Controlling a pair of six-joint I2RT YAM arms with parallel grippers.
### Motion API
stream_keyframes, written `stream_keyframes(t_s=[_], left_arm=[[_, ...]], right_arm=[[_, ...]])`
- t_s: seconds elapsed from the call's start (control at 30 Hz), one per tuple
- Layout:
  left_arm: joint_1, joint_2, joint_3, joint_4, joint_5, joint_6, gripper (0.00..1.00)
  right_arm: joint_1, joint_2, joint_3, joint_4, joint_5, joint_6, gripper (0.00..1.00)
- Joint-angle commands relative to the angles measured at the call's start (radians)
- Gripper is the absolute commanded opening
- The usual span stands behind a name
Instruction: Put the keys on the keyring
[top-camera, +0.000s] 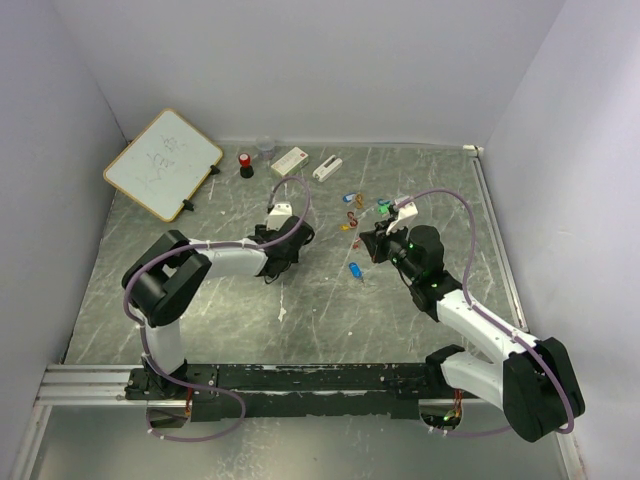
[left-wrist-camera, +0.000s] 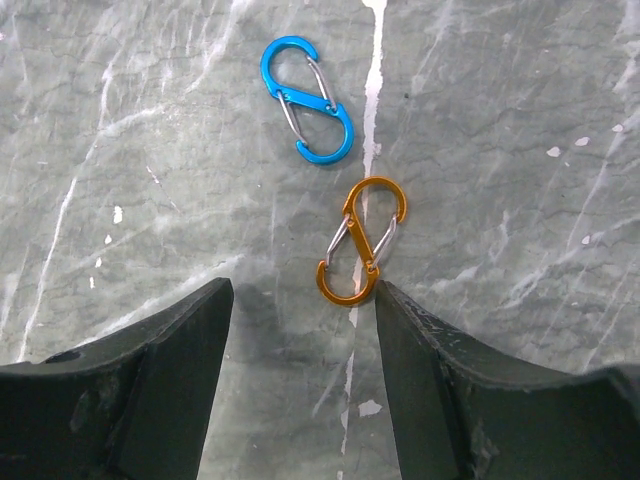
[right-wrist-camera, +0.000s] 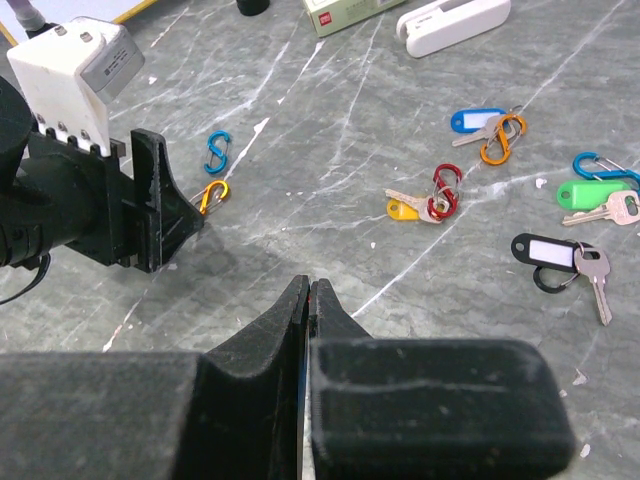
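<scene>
Marbled grey bench (top-camera: 330, 320). Left gripper (left-wrist-camera: 302, 292): jaws wide, empty, orange clip (left-wrist-camera: 362, 240) at their tips. Likely step: clip pickup, which needs lowering and closing. Right gripper (right-wrist-camera: 308, 292): jaws shut, contents unclear. Keys (right-wrist-camera: 548, 252): on bench, right of clip.

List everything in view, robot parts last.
Whiteboard: one, white, far left.
Red-capped item: one, red and black, beside whiteboard.
Cup: one, clear, far edge.
Box: one, white and red, far middle.
White case: one, white, beside box.
Blue-tag key: one, blue, with orange clip.
Yellow-tag key: one, yellow, with red clip.
Green-tag key: one, green, with blue clip.
Black-tag key: one, black, with black clip.
Loose blue clip: one, blue, left of keys.
Loose orange clip: one, orange, beside it.
Blue bit: one, blue, nearest arm bases, unclear what.
Left pincer: one, black, open.
Right pincer: one, black, shut.
</scene>
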Motion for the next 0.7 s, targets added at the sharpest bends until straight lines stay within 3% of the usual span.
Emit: stream_keyframes(t_s=[0.0, 0.33, 0.67], left_arm=[[-0.007, 0.021, -0.003, 0.033, 0.061, 0.079, 0.68], [-0.007, 0.060, 0.012, 0.089, 0.139, 0.152, 0.56], [-0.005, 0.094, 0.025, 0.100, 0.135, 0.166, 0.55]], right_arm=[[0.003, -0.013, -0.005, 0.023, 0.011, 0.002, 0.00], [0.003, -0.006, -0.003, 0.022, 0.008, 0.004, 0.00], [0.004, -0.007, -0.002, 0.019, 0.009, 0.002, 0.00]])
